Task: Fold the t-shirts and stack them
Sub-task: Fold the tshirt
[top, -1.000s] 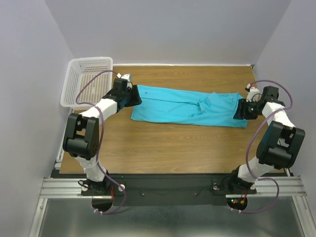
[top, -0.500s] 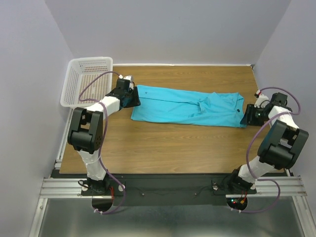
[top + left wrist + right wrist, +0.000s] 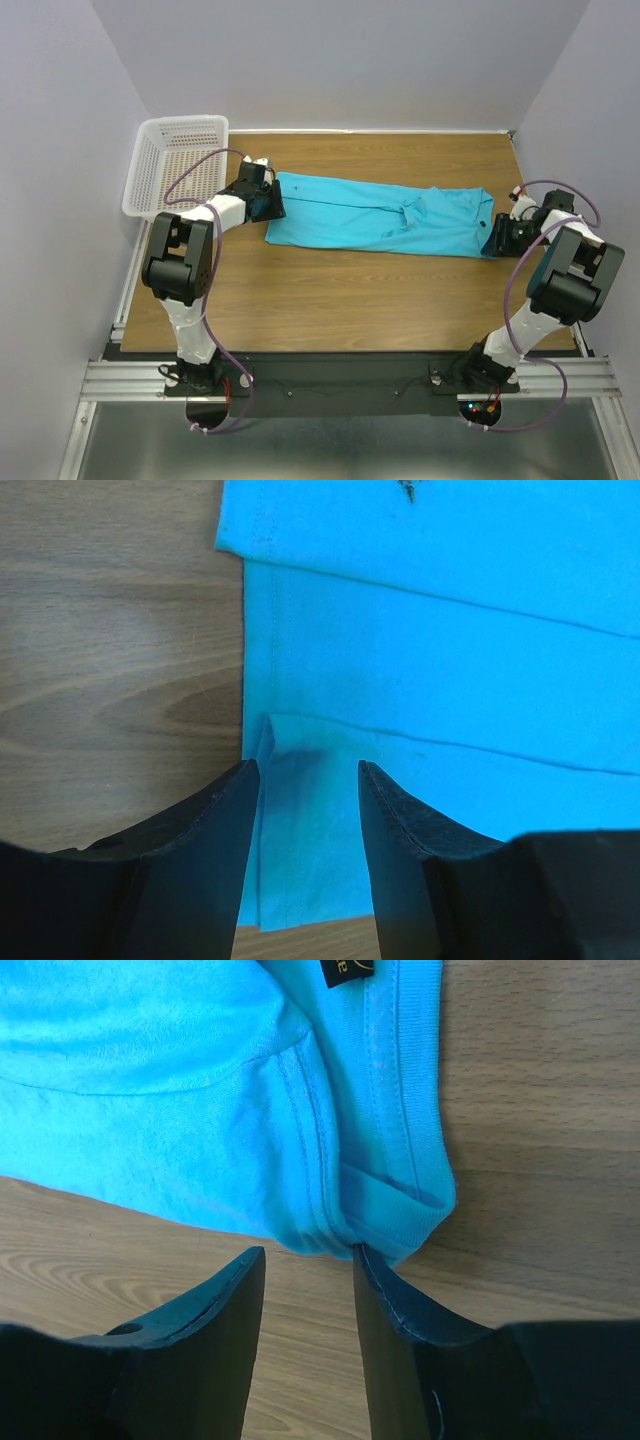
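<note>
A turquoise-blue t-shirt [image 3: 380, 217] lies folded into a long strip across the wooden table [image 3: 350, 290]. My left gripper [image 3: 268, 203] is open at its left end; in the left wrist view the shirt's hem [image 3: 420, 680] lies between and under the fingers [image 3: 220, 820]. My right gripper [image 3: 493, 237] is open at the shirt's right end; in the right wrist view the neck band corner [image 3: 400, 1200] lies just ahead of the fingers [image 3: 385, 1300], with bare wood between them. Only one shirt shows.
A white plastic mesh basket [image 3: 175, 165] stands at the table's back left corner, beside the left arm. Walls close the back and both sides.
My right gripper has let go of the shirt's right end, moved right off it and come back to its lower right corner. The left gripper has shifted a little right at the left end.
</note>
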